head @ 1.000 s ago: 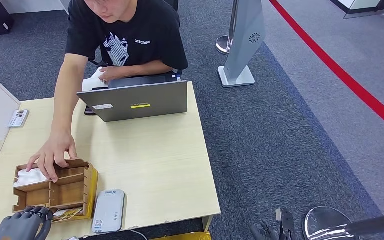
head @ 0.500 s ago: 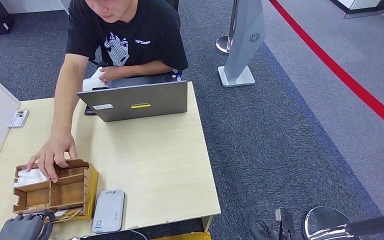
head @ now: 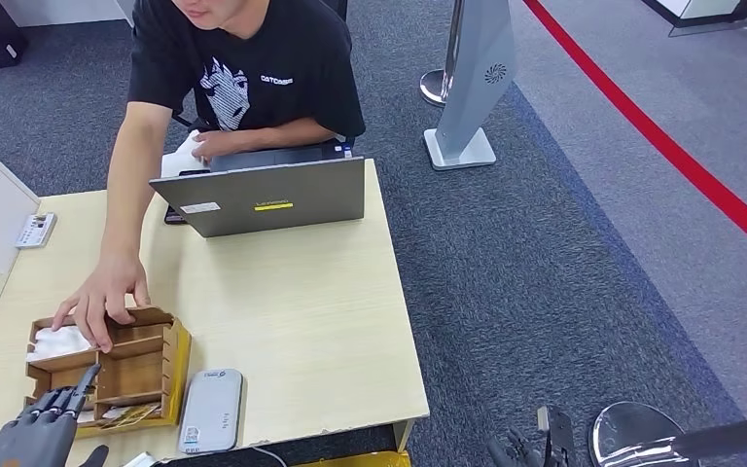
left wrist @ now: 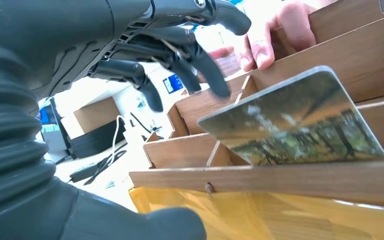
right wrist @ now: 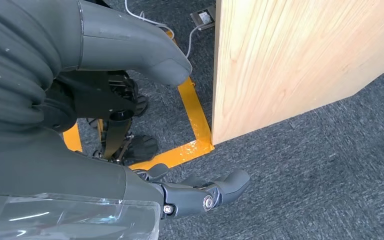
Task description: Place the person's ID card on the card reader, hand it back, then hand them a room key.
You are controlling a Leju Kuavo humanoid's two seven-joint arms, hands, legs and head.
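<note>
A wooden divider box stands at the table's near left corner on a yellow base. A picture-printed card leans in its nearest slot, and white cards lie in the far slot. The grey card reader lies just right of the box. My left hand hovers at the box's near edge with fingers stretched out over the slots, holding nothing. A person's hand rests on the box's far corner. My right hand hangs low beside the table, loose and empty.
A grey laptop stands open at the far side, with the person seated behind it. A small white keypad device lies at the far left by a white partition. A silver stand is on the carpet to the right.
My left hand's fingers have uncurled from a fist and now stretch toward the box. The person's hand stays on the box. The right arm has not moved.
</note>
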